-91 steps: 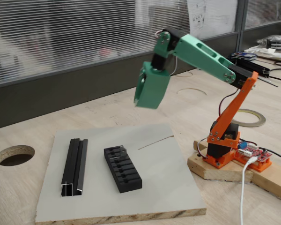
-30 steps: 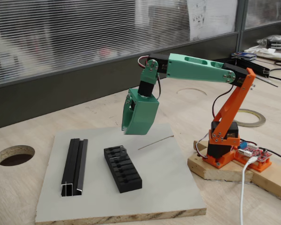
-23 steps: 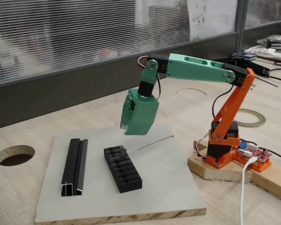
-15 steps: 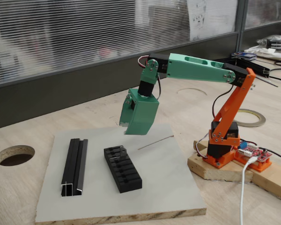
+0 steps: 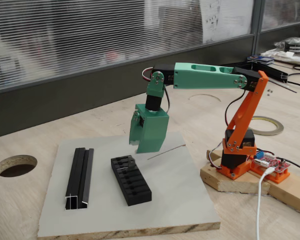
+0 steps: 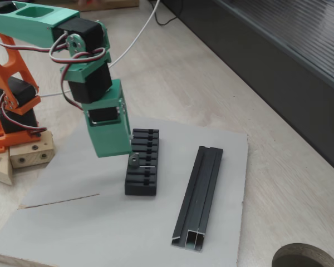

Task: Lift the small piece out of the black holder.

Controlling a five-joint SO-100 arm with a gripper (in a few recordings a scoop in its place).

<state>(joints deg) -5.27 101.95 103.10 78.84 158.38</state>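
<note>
One fixed view: green gripper (image 5: 138,145) hanging just above the black holder's (image 5: 131,181) far end, jaw state unclear. Other fixed view: small piece (image 6: 134,162) sitting in a holder (image 6: 142,169) slot, gripper (image 6: 116,151) beside it; grooved rail (image 6: 199,194) lying apart.

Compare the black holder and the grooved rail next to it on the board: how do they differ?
The black holder is short and blocky; the grooved rail is longer and thinner. The holder's top has a row of crosswise slots; the rail has channels running along its length. The holder carries the small piece, with the gripper close above it; the rail carries nothing. Both are black and lie flat on the grey board.
</note>
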